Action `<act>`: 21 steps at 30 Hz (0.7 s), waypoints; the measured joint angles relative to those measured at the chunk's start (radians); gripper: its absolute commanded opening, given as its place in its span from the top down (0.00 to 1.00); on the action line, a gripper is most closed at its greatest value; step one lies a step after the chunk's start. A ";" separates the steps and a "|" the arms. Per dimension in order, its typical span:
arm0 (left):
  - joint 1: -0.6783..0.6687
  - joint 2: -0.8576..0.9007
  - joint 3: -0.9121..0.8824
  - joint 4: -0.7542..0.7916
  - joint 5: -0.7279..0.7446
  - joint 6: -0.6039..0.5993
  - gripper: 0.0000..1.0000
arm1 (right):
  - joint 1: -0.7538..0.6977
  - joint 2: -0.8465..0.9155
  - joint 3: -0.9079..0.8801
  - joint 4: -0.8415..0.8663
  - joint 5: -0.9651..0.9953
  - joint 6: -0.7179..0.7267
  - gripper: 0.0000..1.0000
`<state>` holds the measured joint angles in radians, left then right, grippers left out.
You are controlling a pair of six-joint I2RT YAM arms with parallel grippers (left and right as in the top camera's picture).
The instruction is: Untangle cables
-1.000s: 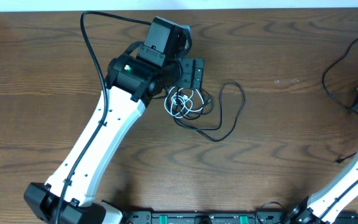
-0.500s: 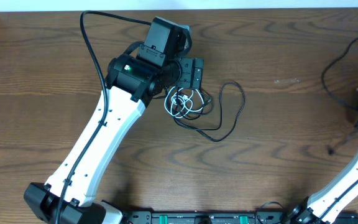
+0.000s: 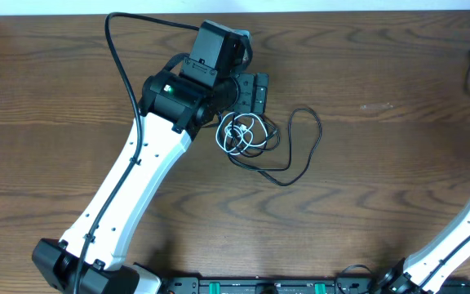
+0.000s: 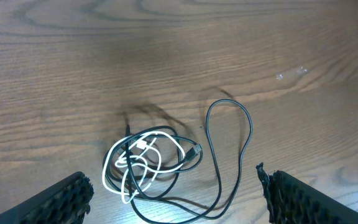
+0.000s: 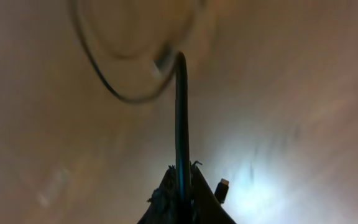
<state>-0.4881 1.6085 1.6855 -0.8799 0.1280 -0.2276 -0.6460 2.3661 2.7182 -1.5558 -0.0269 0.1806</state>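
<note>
The cables lie tangled mid-table: a white cable (image 3: 237, 135) in small loops and a thin black cable (image 3: 304, 143) looping out to the right. In the left wrist view the white loops (image 4: 135, 165) and the black loop (image 4: 229, 140) lie just ahead of my left gripper (image 4: 179, 202), which hangs open above them, holding nothing. Overhead, the left gripper (image 3: 255, 96) sits just behind the tangle. My right gripper (image 5: 180, 186) is shut on a separate black cord (image 5: 179, 112), with a small plug (image 5: 221, 190) beside the jaws. That view is blurred.
The left arm (image 3: 137, 180) crosses the table from the bottom left. The right arm (image 3: 463, 237) rises at the bottom right, and its gripper is beyond the overhead view's edge. A bit of black cord (image 3: 468, 72) shows at the top right. A small clear scrap (image 3: 378, 106) lies on the wood.
The right gripper closed on the black cord at the right and moved out past the right edge, dragging most of that cord out of the overhead view. The left arm and the tangle stayed put.
</note>
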 measured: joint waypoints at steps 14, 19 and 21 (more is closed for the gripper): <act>0.000 0.008 0.000 0.002 0.000 0.000 0.09 | 0.069 -0.002 0.002 0.473 0.191 0.172 0.99; 0.000 0.025 0.000 0.002 0.000 0.000 0.09 | 0.099 -0.002 -0.004 0.515 0.413 0.192 0.99; 0.000 0.031 0.000 0.007 0.000 0.000 0.09 | 0.104 -0.002 -0.021 0.519 0.478 0.200 0.98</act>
<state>-0.4881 1.6394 1.6855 -0.8726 0.1280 -0.2276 -0.5419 2.3646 2.6976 -1.0370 0.4507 0.3801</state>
